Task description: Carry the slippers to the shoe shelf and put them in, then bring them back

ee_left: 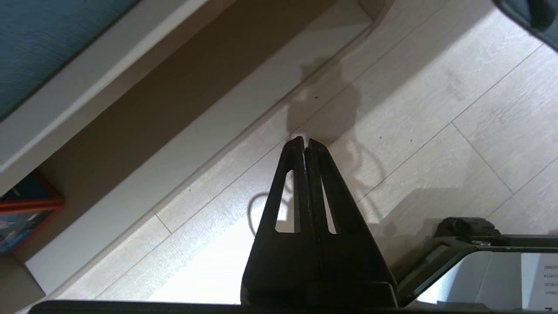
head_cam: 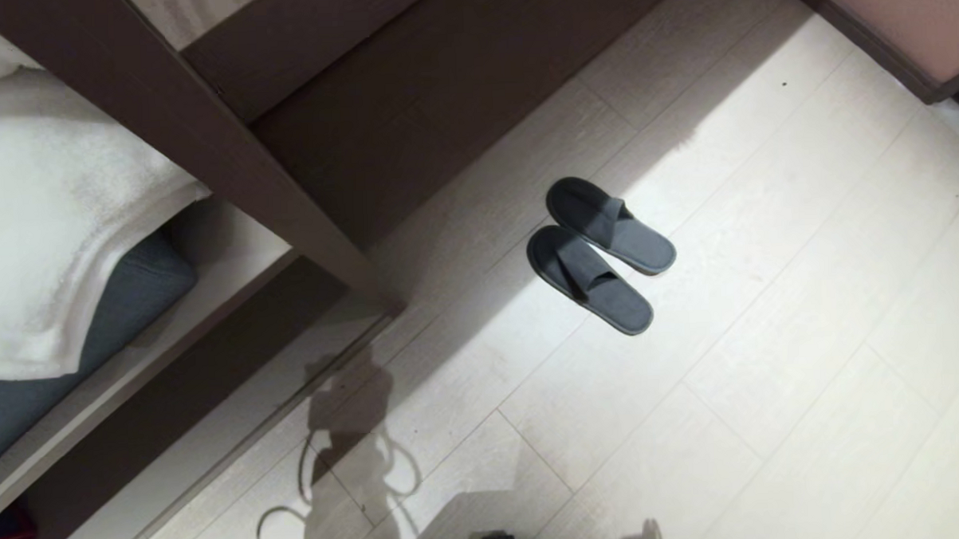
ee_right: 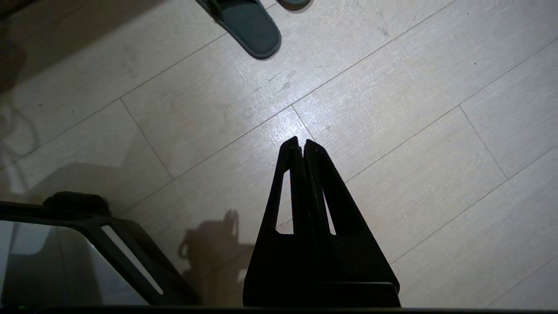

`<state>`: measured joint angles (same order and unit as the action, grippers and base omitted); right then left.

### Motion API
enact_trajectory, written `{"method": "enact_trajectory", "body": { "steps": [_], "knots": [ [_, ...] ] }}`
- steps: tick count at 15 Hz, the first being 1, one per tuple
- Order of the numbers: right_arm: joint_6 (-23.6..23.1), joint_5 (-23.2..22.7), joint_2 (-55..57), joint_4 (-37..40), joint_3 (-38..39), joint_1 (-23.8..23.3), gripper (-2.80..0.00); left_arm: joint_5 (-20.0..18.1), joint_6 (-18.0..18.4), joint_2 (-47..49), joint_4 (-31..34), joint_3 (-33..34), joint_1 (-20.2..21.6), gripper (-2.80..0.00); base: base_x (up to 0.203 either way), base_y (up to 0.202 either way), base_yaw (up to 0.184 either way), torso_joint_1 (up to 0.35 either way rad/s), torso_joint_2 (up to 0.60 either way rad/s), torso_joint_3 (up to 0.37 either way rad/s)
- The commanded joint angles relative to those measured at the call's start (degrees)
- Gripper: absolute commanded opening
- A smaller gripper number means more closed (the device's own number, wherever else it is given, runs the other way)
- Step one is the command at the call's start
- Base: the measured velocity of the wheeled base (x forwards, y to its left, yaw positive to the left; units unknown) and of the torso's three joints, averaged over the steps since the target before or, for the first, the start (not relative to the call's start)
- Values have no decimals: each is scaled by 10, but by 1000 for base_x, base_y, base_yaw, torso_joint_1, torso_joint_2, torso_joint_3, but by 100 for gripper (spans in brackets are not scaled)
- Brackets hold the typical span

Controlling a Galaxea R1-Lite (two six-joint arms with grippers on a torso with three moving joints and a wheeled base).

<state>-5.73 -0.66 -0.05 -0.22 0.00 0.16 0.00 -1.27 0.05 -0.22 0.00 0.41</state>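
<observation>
The slippers lie side by side on the pale plank floor, one (head_cam: 610,225) just beyond the other (head_cam: 590,280), dark grey with wide toe bands. In the right wrist view the heel end of one slipper (ee_right: 249,25) shows far ahead of my right gripper (ee_right: 301,142), which hangs shut and empty above bare floor. My left gripper (ee_left: 305,141) is also shut and empty, over the floor beside a low pale ledge. Neither gripper appears in the head view. The shoe shelf is out of view.
Dark brown wooden furniture (head_cam: 410,104) stands at the upper left, with a white blanket (head_cam: 46,197) over a grey mattress beside it. A dark skirting board (head_cam: 878,40) runs along the upper right. My own base (ee_right: 65,244) is between the arms.
</observation>
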Motion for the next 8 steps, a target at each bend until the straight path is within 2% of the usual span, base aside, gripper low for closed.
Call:
{"method": "enact_trajectory", "body": {
  "steps": [1,4,8],
  "knots": [
    [5,0,1,0,0,0,-280,0,-1,0,0,0,0,-280,0,0,0,-5,9,198],
    [41,4,1,0,0,1,-280,0,-1,0,0,0,0,-280,0,0,0,3,1,198],
    [44,4,1,1,0,1,-280,0,-1,0,0,0,0,-280,0,0,0,0,1,201]
  ]
}}
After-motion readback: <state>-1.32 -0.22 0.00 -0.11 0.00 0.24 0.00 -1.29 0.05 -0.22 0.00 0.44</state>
